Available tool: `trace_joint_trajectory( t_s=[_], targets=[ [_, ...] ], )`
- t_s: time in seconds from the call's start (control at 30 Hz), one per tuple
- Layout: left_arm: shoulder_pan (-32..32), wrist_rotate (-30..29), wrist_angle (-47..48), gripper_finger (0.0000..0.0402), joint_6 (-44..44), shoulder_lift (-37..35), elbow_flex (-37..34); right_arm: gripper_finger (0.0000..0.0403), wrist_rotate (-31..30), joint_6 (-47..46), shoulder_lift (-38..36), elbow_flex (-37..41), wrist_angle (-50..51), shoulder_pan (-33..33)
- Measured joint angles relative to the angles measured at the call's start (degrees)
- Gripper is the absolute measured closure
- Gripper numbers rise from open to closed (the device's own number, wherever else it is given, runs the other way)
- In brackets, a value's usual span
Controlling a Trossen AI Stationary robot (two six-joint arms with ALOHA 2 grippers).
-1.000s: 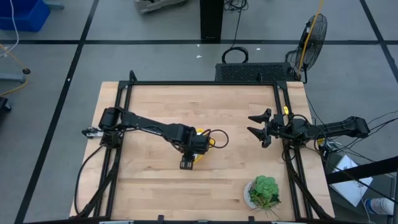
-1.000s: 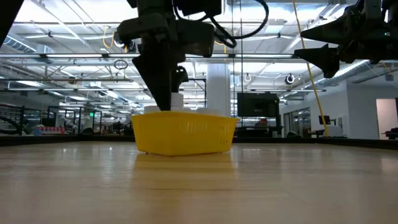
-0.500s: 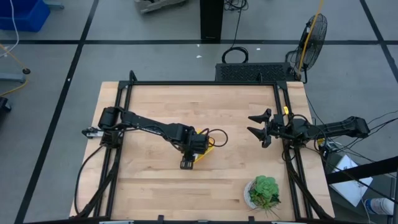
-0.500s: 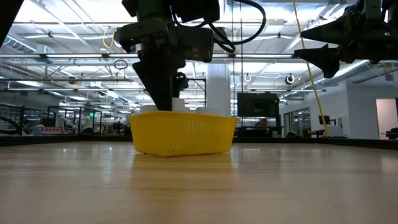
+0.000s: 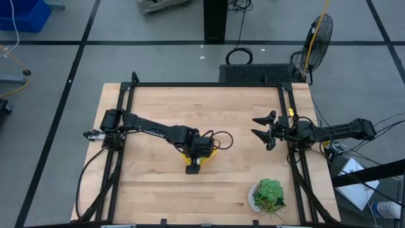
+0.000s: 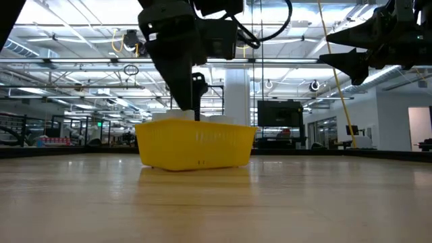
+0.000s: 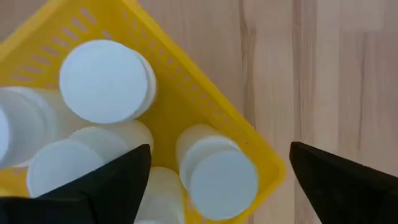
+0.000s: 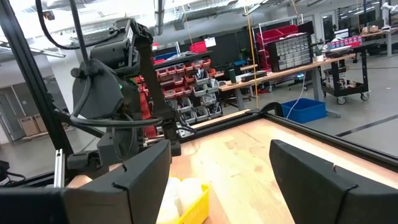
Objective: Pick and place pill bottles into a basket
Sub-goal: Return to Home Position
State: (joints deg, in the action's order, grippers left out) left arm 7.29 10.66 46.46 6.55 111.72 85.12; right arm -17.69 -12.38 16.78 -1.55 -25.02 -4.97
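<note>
The yellow basket (image 6: 196, 145) stands on the wooden table a little left of its middle and holds several white pill bottles (image 7: 106, 81). My left gripper (image 7: 221, 148) hangs open right above the basket (image 5: 213, 152), fingers pointing down. One capped bottle (image 7: 224, 180) stands upright in the basket's corner below the gap, apart from both fingers. My right gripper (image 5: 258, 126) waits open, high over the table's right side, pointing toward the left arm; nothing is between its fingers (image 8: 140, 180).
A white pot with a green plant (image 5: 267, 196) stands near the table's front right corner. Black frame rails (image 5: 126, 101) run along the left, right and far edges. Bare wood (image 5: 158, 190) lies in front of the basket.
My left gripper has opened over the basket and let go of a pill bottle, which now stands in the basket's corner. The basket has shifted slightly along the table. The right arm has kept still.
</note>
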Motion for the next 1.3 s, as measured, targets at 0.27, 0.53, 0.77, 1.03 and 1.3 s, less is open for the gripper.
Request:
trace_joint_trajectory(
  t_s=[0.27,0.53,0.77,1.03,1.3],
  targets=[
    [0.25,0.04,0.54,0.0057,-0.17,0.00,5.43,0.0138,0.00,0.02,0.02,0.00,-0.02,0.00],
    [2.03,-1.94,6.10,0.0082,-4.78,-1.04,13.59,0.0138,0.00,0.00,0.00,0.00,-0.50,0.00],
    [3.70,-9.88,1.54,0.0085,-8.02,-14.41,5.78,0.0138,4.79,-0.07,-0.60,-0.66,-3.14,0.00],
    [5.19,-18.06,-15.99,0.0076,-7.66,-42.28,-23.23,0.0138,11.93,5.20,-3.88,-7.99,2.01,0.00],
    [4.93,-22.94,-34.68,0.0085,-3.19,-71.24,-50.74,0.0138,11.87,10.07,-13.02,-18.57,20.53,0.00]
  ],
)
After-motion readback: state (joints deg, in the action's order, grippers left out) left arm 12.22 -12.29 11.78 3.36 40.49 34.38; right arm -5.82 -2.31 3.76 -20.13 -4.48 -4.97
